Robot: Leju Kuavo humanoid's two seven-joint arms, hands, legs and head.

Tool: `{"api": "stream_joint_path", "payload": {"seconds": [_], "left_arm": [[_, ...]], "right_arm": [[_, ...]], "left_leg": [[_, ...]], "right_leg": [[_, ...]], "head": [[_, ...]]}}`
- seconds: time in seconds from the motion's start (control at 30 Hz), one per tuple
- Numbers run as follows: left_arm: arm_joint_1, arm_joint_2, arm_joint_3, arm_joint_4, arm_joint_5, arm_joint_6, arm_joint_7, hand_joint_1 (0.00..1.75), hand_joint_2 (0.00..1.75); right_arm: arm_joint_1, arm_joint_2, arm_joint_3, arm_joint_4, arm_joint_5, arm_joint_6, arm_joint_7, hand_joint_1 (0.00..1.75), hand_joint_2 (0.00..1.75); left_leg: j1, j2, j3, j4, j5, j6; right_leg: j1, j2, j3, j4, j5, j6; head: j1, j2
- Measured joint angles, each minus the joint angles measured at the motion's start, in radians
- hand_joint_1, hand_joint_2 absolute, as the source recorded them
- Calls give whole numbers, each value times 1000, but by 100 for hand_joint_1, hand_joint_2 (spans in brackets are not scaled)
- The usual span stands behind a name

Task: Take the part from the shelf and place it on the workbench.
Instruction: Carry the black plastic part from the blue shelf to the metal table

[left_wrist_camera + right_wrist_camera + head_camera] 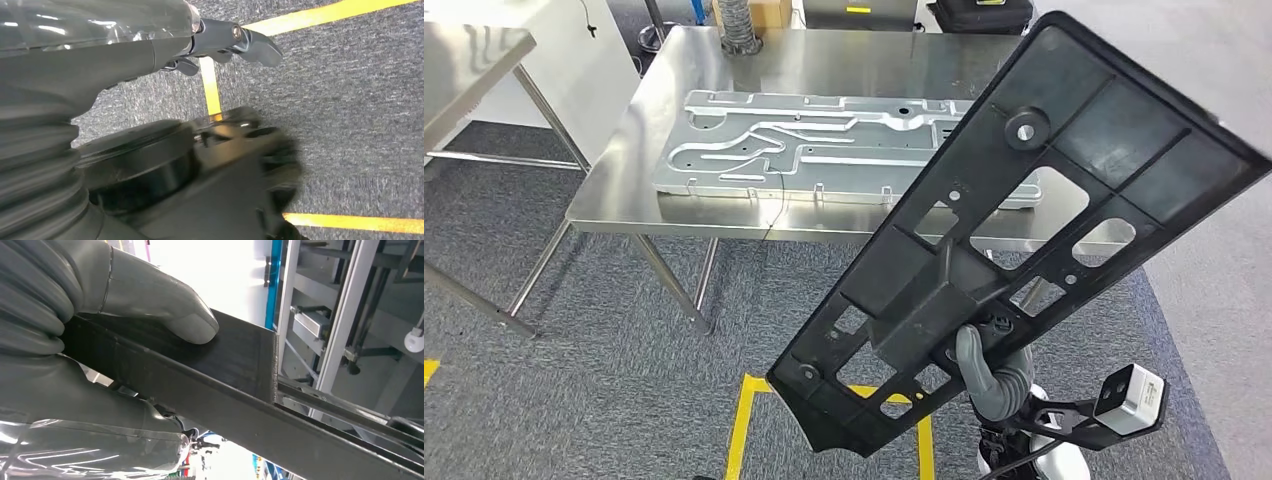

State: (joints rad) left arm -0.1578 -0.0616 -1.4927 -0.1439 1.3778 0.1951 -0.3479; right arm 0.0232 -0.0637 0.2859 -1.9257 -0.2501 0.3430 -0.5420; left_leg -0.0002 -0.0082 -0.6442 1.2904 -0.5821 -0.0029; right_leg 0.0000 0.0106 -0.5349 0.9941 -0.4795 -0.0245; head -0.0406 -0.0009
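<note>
Right robot hand (992, 375) is gripping our black part (1014, 230), tilted before the desk (624, 180); the left robot hand is open and empty.

The right hand (986, 372), at five o'clock in the head view, grips the black panel (1024, 220), thumb (165, 305) pressed flat on it.

Setting: industrial workshop or factory test floor. Evidence: stainless steel desk (724, 215) on bare metal legs, carrying a stamped aluminium plate (814, 150); grey carpet floor (574, 380) marked with yellow tape lines (746, 415); second steel bench (469, 60) at the side; metal frame racking (345, 325) with grey uprights.
</note>
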Motion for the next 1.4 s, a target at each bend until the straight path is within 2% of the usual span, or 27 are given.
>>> {"api": "stream_joint_path", "payload": {"seconds": [0.07,0.1,0.13,0.2,0.23,0.27,0.33,0.37,0.4,0.43,0.47,0.53,0.57,0.6,0.63,0.73,0.77,0.83,0.9,0.93,1.03,1.07,1.1,1.17,1.23,1.33,1.4], "left_arm": [[4,0,0,0,-2,0,0,0,175],[5,1,0,0,-2,-1,0,0,175],[6,2,0,0,-3,-1,0,0,175],[11,5,0,0,-3,-2,0,0,175],[14,6,0,0,-3,-3,0,0,175],[16,6,0,0,-2,-3,0,0,175],[15,7,0,0,-1,-4,-2,0,175],[14,7,0,0,0,-4,-3,0,175],[14,7,0,0,0,-4,-5,0,175],[14,7,0,0,1,-4,-6,0,175],[15,7,0,0,2,-4,-7,0,175],[16,7,0,0,2,-4,-7,0,175],[17,7,0,0,2,-4,-8,0,175],[17,7,0,0,2,-4,-8,0,175],[17,7,0,0,2,-4,-8,0,175],[14,5,0,0,3,-7,-10,0,175],[13,4,0,0,3,-8,-11,0,175],[10,4,0,0,5,-10,-13,0,175],[6,4,0,0,7,-11,-16,0,175],[4,4,-1,0,9,-11,-17,0,175],[4,4,-2,0,12,-13,-17,0,175],[5,4,-3,0,12,-13,-17,0,175],[6,4,-4,0,13,-13,-17,0,175],[8,4,-6,0,14,-13,-15,0,175],[8,4,-7,0,14,-13,-13,0,175],[11,4,-9,0,14,-13,-10,0,175],[12,3,-11,0,15,-13,-10,0,175]], "right_arm": [[6,0,-1,0,0,0,-1,175,175],[10,0,-1,0,0,-1,-2,175,175],[14,0,-1,0,0,-1,-4,175,175],[20,0,-2,-1,2,-4,-6,175,175],[22,0,-3,-1,5,-6,-8,175,175],[24,0,-4,-3,10,-10,-9,175,175],[25,0,-10,-10,26,-23,-11,175,175],[25,0,-15,-13,37,-32,-12,175,175],[26,-1,-22,-18,52,-42,-13,175,175],[26,-2,-30,-22,67,-52,-13,175,175],[27,-5,-41,-26,82,-62,-13,175,175],[27,-13,-70,-33,115,-80,-11,175,175],[24,-19,-87,-35,134,-88,-7,175,175],[18,-27,-106,-37,154,-94,-1,175,175],[7,-38,-126,-37,173,-99,8,175,175],[-54,-85,-189,-32,210,-100,46,175,175],[-80,-105,-210,-26,215,-96,60,175,175],[-146,-153,-247,-7,220,-86,87,175,175],[-220,-215,-277,24,231,-81,110,175,175],[-256,-251,-291,43,242,-81,122,175,175],[-341,-360,-321,97,278,-85,153,175,175],[-364,-399,-327,115,289,-88,162,175,175],[-389,-442,-333,134,304,-91,171,175,175],[-442,-529,-339,174,344,-102,191,175,175],[-498,-604,-339,215,391,-111,207,175,175],[-582,-709,-316,284,479,-112,232,175,175],[-646,-772,-287,329,544,-111,247,175,175]], "left_leg": [[8,1,-54,5,-71,-9],[11,1,-64,-28,-73,-12],[13,2,-66,-79,-38,-15],[15,6,-66,-192,120,-15],[13,7,-65,-226,185,-11],[12,6,-64,-245,223,-5],[12,3,-48,-251,217,9],[14,2,-35,-258,209,16],[15,2,-21,-262,202,21],[15,2,-5,-267,193,26],[14,2,9,-269,182,29],[12,0,38,-270,158,32],[11,-2,55,-270,145,33],[9,-4,72,-270,133,33],[7,-5,89,-270,120,33],[0,-6,122,-270,87,27],[-2,-7,127,-266,80,23],[-4,-7,131,-256,74,12],[-3,-5,114,-212,64,5],[-2,-3,89,-166,47,2],[4,0,-19,-1,-25,-8],[5,0,-42,18,-27,-9],[5,1,-48,-1,-5,-9],[5,1,-20,-121,90,-5],[0,2,10,-229,143,6],[-6,0,18,-261,152,27],[-5,-2,24,-272,158,38]], "right_leg": [[-6,4,33,-1,-28,6],[-10,5,53,-1,-44,10],[-12,5,72,-1,-60,14],[-13,6,103,0,-93,26],[-12,7,112,-2,-106,33],[-11,7,119,-3,-112,41],[-12,6,113,24,-95,55],[-14,4,93,67,-72,61],[-14,2,57,127,-53,64],[-15,0,12,193,-50,66],[-15,-1,-36,250,-71,68],[-14,-2,-110,302,-164,70],[-14,-2,-130,291,-201,70],[-14,-2,-139,259,-208,69],[-13,-3,-140,208,-177,66],[-4,-1,-128,57,31,45],[-1,0,-125,38,71,39],[-1,3,-115,30,79,29],[-6,3,-100,21,76,18],[-8,2,-93,18,74,14],[-7,-1,-82,18,60,10],[-6,-2,-78,19,55,11],[-7,-2,-72,20,49,13],[-9,-3,-60,22,36,19],[-10,-2,-54,24,29,29],[-9,-2,-56,22,22,48],[-13,-5,-63,42,2,58]], "head": [[0,0],[0,0],[0,0],[0,0],[0,0],[0,0],[0,0],[0,0],[0,0],[0,0],[0,0],[0,0],[0,0],[0,0],[0,0],[0,0],[0,0],[0,0],[0,0],[0,0],[0,0],[0,0],[0,0],[0,0],[0,0],[0,0],[0,0]]}}
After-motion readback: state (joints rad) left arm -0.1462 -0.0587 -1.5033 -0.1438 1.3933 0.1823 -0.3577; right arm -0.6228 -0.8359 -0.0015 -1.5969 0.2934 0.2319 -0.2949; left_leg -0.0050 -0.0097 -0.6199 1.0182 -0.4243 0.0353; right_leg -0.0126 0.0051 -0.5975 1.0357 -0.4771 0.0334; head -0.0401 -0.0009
